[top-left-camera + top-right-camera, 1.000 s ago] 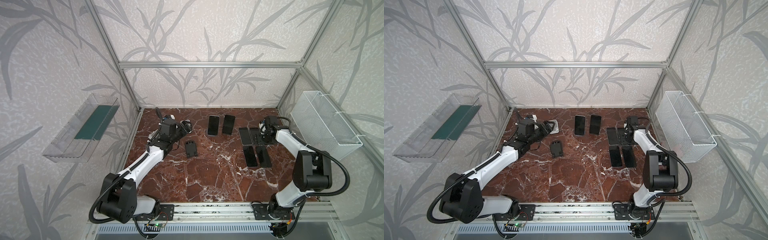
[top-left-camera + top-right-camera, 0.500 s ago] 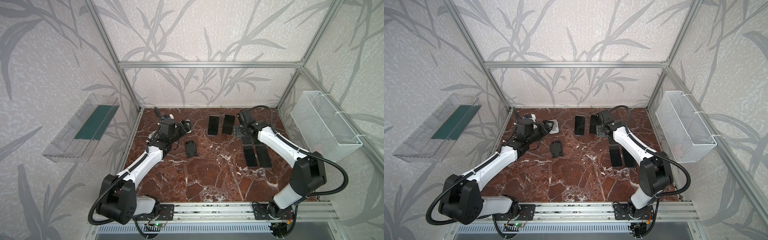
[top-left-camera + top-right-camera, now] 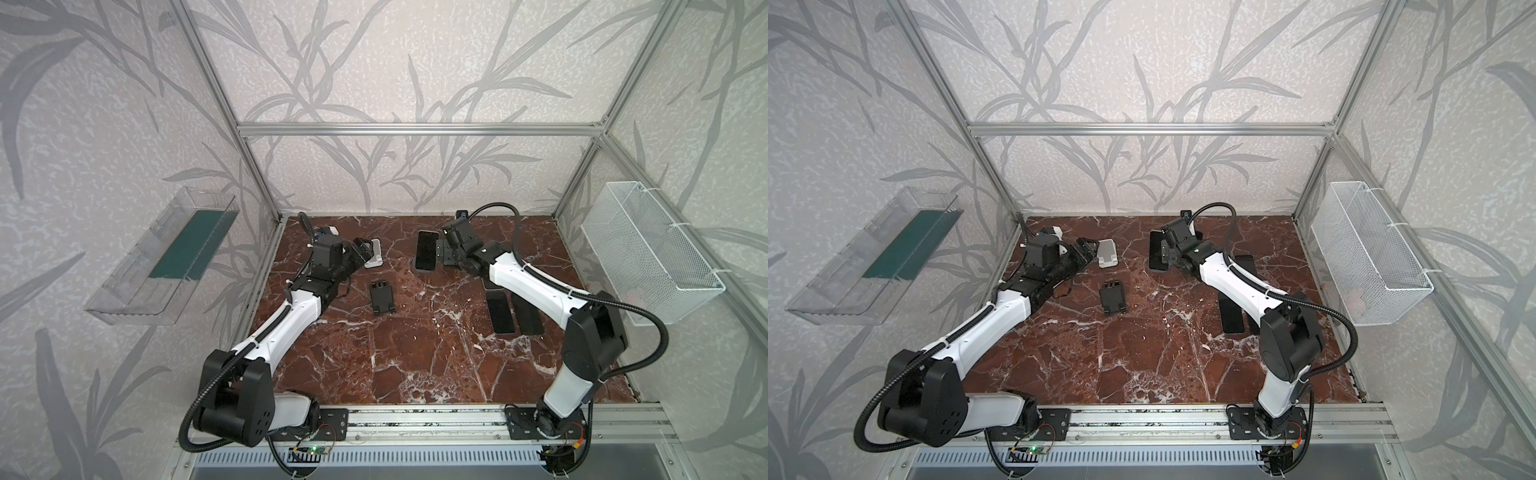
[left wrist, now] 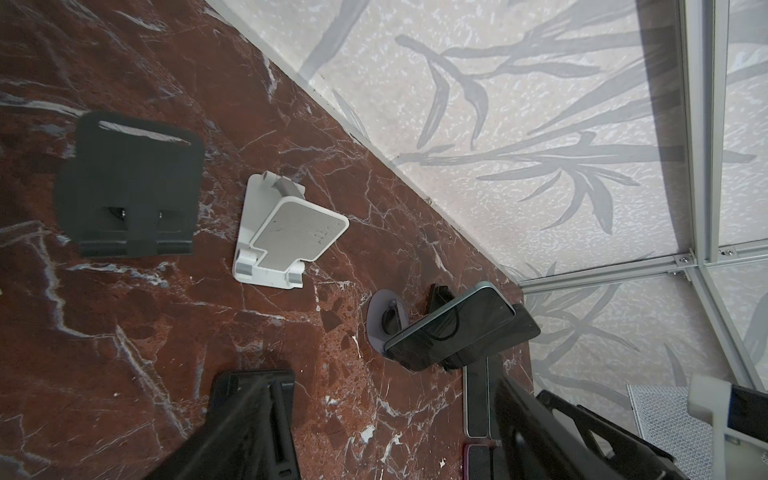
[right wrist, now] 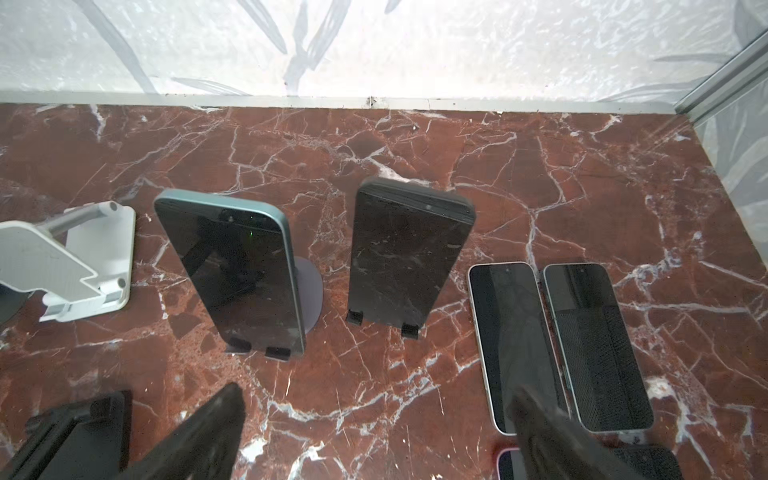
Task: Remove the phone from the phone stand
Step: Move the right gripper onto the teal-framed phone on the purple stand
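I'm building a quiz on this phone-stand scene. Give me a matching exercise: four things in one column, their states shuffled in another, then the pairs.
Things
1. white stand
2. teal-edged phone
3. white-edged phone
4. right claw

States
A. lies flat on the table
B. leans on the stand with a round grey base
C. holds no phone
D. open, gripping nothing

Pairs: 1-C, 2-B, 3-A, 4-D

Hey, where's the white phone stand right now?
In both top views the white stand is at the back left of the table, empty, behind the black stand and left of the propped-up phone.
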You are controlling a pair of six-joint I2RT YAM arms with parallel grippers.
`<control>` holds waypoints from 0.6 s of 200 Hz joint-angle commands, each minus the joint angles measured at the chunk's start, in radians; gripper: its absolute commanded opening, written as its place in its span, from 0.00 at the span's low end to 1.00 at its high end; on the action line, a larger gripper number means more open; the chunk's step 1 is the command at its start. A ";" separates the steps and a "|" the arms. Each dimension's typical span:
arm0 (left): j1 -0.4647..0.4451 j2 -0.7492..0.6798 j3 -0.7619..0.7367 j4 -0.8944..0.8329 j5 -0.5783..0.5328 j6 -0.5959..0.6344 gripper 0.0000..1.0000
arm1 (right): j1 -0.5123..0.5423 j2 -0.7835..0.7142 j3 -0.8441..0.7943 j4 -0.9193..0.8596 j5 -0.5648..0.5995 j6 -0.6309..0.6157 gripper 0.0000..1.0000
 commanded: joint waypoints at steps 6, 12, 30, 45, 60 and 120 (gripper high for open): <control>0.002 0.027 0.025 0.032 0.062 -0.038 0.85 | 0.019 0.053 0.054 0.010 0.029 0.033 1.00; 0.002 0.028 0.027 0.032 0.062 -0.037 0.85 | 0.024 0.060 0.061 0.017 0.033 0.038 0.99; 0.003 0.027 0.027 0.027 0.053 -0.032 0.85 | 0.037 0.088 0.093 0.026 0.047 0.048 0.99; 0.003 0.027 0.026 0.028 0.056 -0.035 0.85 | 0.041 0.113 0.126 0.029 0.039 0.056 0.99; 0.003 0.030 0.026 0.033 0.067 -0.042 0.85 | 0.045 0.142 0.162 0.027 0.026 0.058 0.99; 0.003 0.030 0.025 0.038 0.075 -0.049 0.85 | 0.047 0.230 0.292 0.016 -0.005 0.045 0.99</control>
